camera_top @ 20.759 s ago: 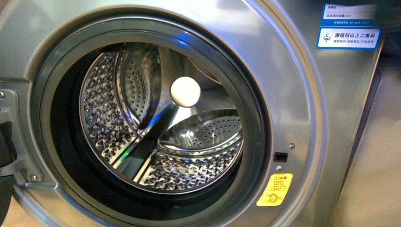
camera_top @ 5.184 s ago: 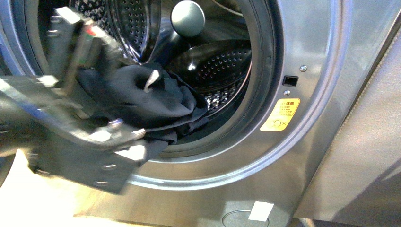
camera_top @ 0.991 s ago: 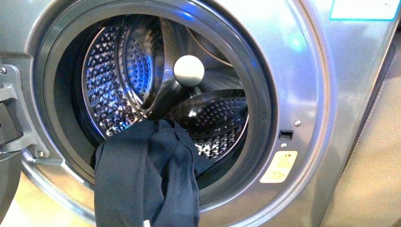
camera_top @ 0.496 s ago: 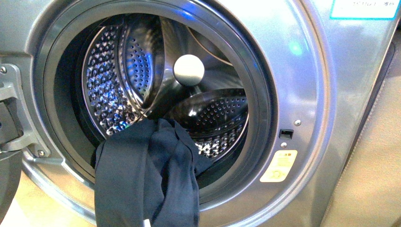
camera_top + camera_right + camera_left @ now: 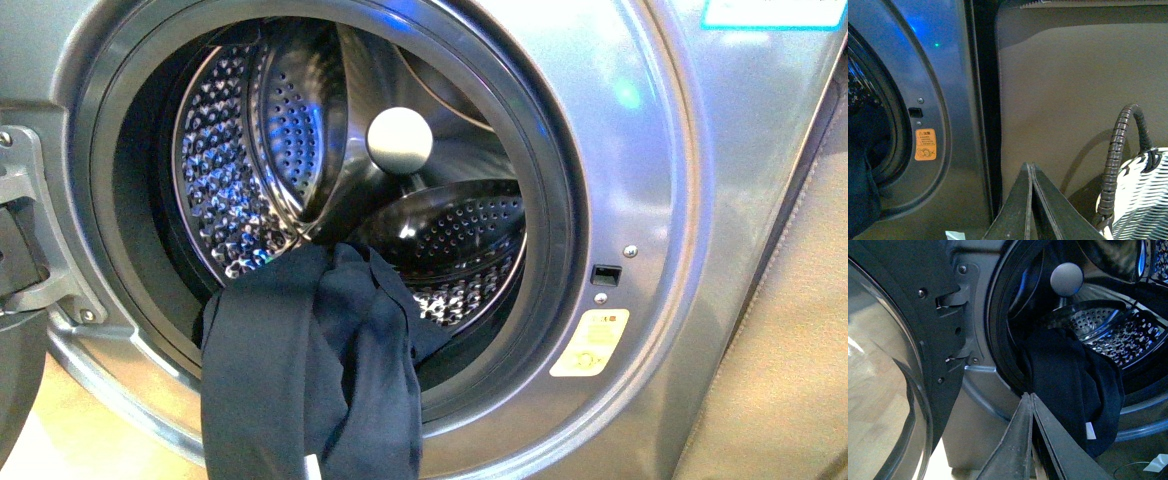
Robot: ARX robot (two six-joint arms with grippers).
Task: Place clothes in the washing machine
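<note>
The dark navy clothes (image 5: 310,370) hang half out of the washing machine (image 5: 650,180), draped over the lower rim of the porthole, upper part inside the steel drum (image 5: 250,170). A small white tag shows at the hanging end. In the left wrist view the clothes (image 5: 1068,385) hang just beyond my left gripper (image 5: 1030,396), which is shut and empty, clear of the fabric. My right gripper (image 5: 1028,166) is shut and empty, to the right of the machine (image 5: 943,75) facing a beige wall. Neither gripper shows in the front view.
The open door (image 5: 883,390) with its glass stands at the left, hinge bracket (image 5: 20,250) beside the porthole. A yellow sticker (image 5: 592,342) sits on the machine's front. A woven black-and-white basket (image 5: 1140,190) with a wrapped handle stands right of the machine.
Over the last second the view has shifted slightly; the clothes hang as before over the rim. About five seconds ago an arm was pushing the clothes at the drum mouth; it is gone now.
</note>
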